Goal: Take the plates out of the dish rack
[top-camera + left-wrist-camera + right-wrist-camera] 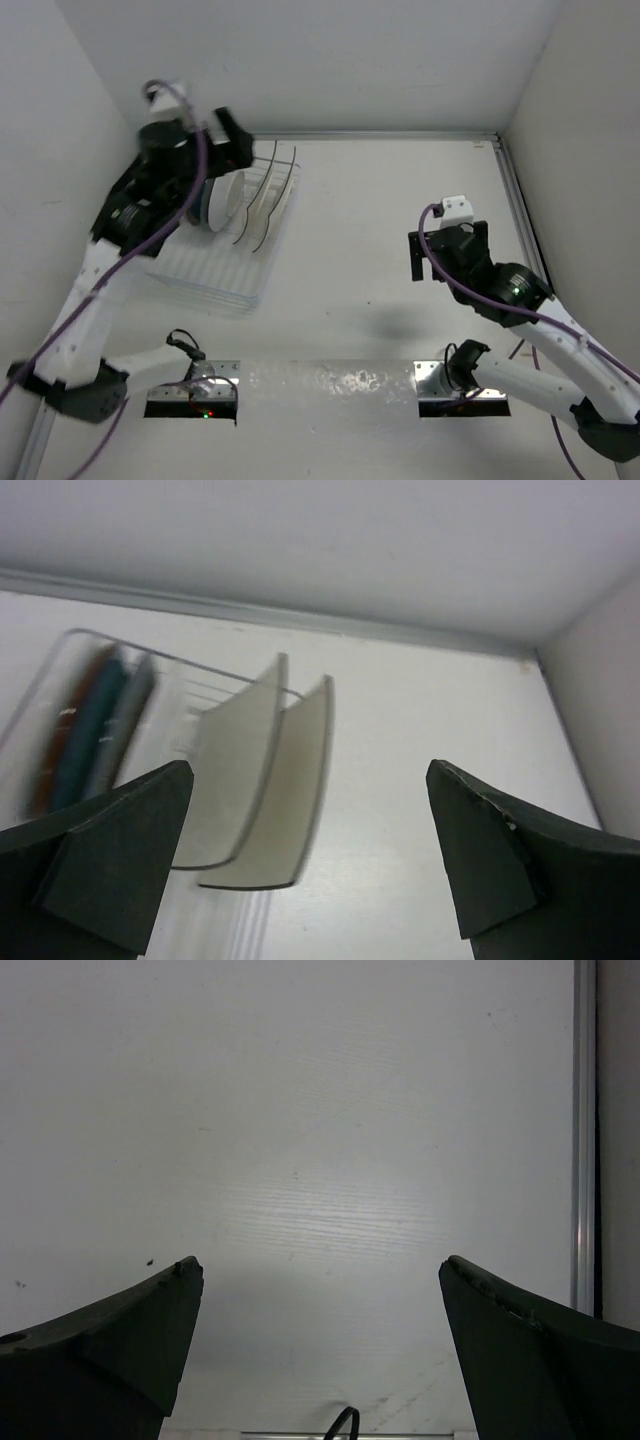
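At the far left of the table [380, 200], near the back corner, sits the dish rack [215, 275], a clear ribbed tray with thin wire dividers that keep the plates [250, 200] standing on edge, the round ones bunched closely together. That leaves their rims upward and free for a grip from above. None of the plates looks unloaded yet. In the left wrist view the round red and teal plates [75, 735] stand blurred at the left end, with a paler one beside them whose pattern cannot be read. Further right stand the two cream square plates [240, 770], parallel, leaning slightly and close together. The left hand [310, 780] hovers above the rack with its jaws spread wide and nothing between them, touching no plate. It looks down the row of plates, and from here the square pair falls between its fingers. My judgement is that it is lining up for a first pick, probably the outermost square plate, which has open table on its right side. The narrow gap between that plate and its twin will call for a careful entry. Well apart to the right, the right hand [322, 1265] hangs over bare table, its jaws also fully spread and empty. It is likely waiting there, out of the way, over the spot where plates could be set down.
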You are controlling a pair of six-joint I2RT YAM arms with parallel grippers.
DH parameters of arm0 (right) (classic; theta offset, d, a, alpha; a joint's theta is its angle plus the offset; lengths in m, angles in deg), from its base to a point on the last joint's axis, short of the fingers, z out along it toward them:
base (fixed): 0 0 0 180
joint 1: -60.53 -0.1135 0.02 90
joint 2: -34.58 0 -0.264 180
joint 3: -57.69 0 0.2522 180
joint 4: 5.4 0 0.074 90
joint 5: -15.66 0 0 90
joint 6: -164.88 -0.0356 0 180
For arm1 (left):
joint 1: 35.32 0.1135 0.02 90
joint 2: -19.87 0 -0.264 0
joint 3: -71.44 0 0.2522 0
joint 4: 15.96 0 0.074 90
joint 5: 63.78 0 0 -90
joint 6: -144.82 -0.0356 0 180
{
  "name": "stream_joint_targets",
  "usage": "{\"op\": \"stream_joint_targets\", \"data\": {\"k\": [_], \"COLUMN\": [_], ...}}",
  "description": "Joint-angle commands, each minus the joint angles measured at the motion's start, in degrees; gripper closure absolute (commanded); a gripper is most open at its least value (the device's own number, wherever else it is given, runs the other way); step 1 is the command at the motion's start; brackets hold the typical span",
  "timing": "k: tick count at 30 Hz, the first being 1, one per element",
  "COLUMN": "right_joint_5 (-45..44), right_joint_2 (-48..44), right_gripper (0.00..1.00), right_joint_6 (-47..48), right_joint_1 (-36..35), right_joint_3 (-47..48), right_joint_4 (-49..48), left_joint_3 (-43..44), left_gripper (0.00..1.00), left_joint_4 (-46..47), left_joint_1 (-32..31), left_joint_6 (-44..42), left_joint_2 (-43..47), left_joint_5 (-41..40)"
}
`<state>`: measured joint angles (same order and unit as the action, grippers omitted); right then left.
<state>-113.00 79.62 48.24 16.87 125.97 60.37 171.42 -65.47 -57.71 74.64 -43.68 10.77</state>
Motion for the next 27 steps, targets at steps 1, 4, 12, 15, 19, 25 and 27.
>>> {"op": "stream_joint_targets", "data": {"k": [1,4,12,15,19,25,27], "right_joint_5": [0.8,3.3,4.3,4.9,5.0,6.0,6.3], "right_joint_2": [1.5,1.9,0.8,-0.1,-0.7,-0.5,-0.1], "right_gripper": [0.01,0.01,0.01,0.01,0.01,0.01,0.01], "right_joint_6": [-0.9,-0.5,1.1,1.4,1.8,2.5,2.7], "right_joint_1": [-0.3,-0.2,-0.3,-0.3,-0.3,-0.3,-0.3], "right_joint_3": [3.0,2.7,1.3,0.2,-0.4,-1.4,-1.5], "right_joint_4": [-2.8,-3.4,-1.8,-2.1,-2.4,-3.6,-3.6], "left_joint_3": [12.5,15.0,15.8,15.2,15.0,11.5,11.6], "left_gripper": [0.00,0.01,0.40,0.41,0.52,0.60,0.71], "left_joint_4": [-7.0,-7.6,-11.2,-11.2,-12.4,-12.7,-13.2], "left_joint_1": [-12.3,-13.0,-13.0,-12.9,-12.9,-12.9,-12.9], "left_joint_6": [-3.2,-5.9,-8.2,-8.1,-7.6,-6.6,-6.8], "left_joint_2": [-14.4,-21.9,-31.8,-35.5,-37.7,-39.7,-40.3], "left_joint_5": [-10.3,-8.3,-6.6,-9.3,-10.9,-13.1,-13.1]}}
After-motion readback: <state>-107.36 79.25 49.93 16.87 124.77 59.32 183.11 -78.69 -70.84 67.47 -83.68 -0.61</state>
